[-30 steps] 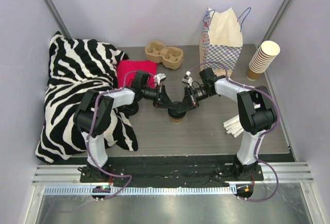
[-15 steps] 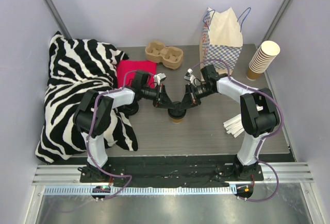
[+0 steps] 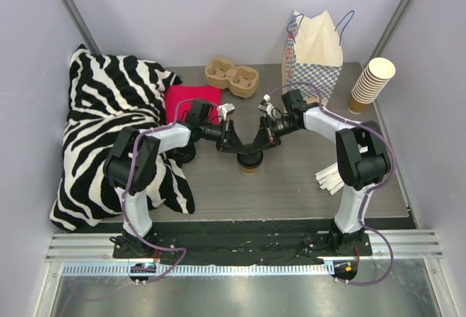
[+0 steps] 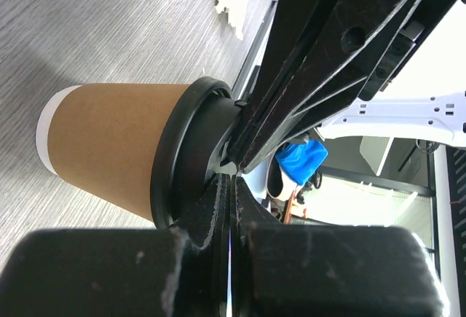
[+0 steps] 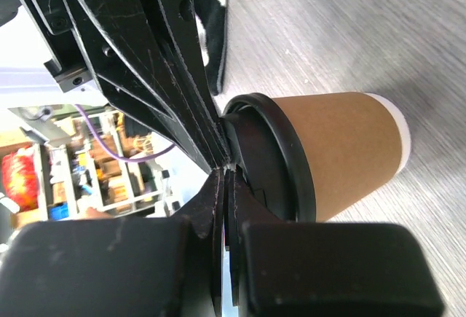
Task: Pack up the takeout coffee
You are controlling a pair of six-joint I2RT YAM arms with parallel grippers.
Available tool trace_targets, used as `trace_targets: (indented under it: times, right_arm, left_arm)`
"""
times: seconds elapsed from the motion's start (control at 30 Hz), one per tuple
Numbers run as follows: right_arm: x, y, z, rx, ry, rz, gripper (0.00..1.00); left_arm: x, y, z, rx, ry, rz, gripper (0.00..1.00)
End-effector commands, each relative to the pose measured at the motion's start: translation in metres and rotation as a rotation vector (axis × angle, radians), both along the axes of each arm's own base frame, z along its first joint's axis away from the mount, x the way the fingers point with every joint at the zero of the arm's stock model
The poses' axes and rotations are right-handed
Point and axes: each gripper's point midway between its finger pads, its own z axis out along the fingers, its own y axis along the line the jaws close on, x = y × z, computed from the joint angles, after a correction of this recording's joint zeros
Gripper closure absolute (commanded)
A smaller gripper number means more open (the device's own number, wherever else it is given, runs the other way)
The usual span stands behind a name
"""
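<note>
**Fig. Both arms meeting over the cup (top, L-wrist, R-wrist views).**

**Arms.** The left arm's upper link rises from its base at the near-left. Its forearm runs right and slightly away from the base, w/ the wrist pitched down. The right arm mirrors this from the near-right, forearm running left. Together the two forearms form a shallow V whose apex sits at table centre.

**Left gripper** (image 3: 237, 146): fingers pressed together, only a hairline seam between them in the L-wrist view, nothing seen in the seam. Its tips rest at the lid's (image 4: 191, 158) top, beside the raised rim.

**Right gripper** (image 3: 261, 144): fingers likewise closed on each other, w/ a thin seam in the R-wrist view and nothing visible btwn them. Its tips touch the same lid from the opposite side. The tips of the two grippers meet almost point to point over the cup. In each wrist view the other arm's fingers (image 4: 313, 62) slant in from above.

**Takeout coffee** (image 3: 250, 164): upright on the grey wood-grain table (image 3: 291, 189), directly under the V apex, approx. midway btwn the arm bases in left-right terms. It has a tan sleeve, a white band at the foot and the black lid seated on top.

**Surroundings.**
- Cardboard cup carrier (image 3: 231, 75), far side of the table, well apart from the cup.
- Red cloth (image 3: 191, 100), left of centre, next to the zebra-print pillow (image 3: 102, 120).
- Paper bag (image 3: 314, 51), standing at the far right.
- Stack of lidless cups (image 3: 370, 84), leaning at the right wall.
- White paper items (image 3: 329, 178), near the right arm.
</note>
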Motion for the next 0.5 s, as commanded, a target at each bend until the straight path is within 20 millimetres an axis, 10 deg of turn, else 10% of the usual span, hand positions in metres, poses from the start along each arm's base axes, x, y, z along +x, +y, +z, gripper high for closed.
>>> trace_targets:
  times: [0.0,0.3,0.47]
  right_arm:
    - [0.003,-0.010,-0.038,-0.078,0.040,-0.032,0.99]
    - [-0.002,-0.018,-0.061,-0.068,0.116,-0.033,0.99]
    - [0.002,-0.014,-0.035,-0.024,0.054,-0.024,0.99]
  left_arm:
    - [0.000,0.020,-0.073,0.246,0.043,0.096,1.00]
    - [-0.004,0.021,-0.080,0.258,0.062,0.089,1.00]
    - [-0.002,0.019,-0.076,0.247,0.049,0.086,1.00]
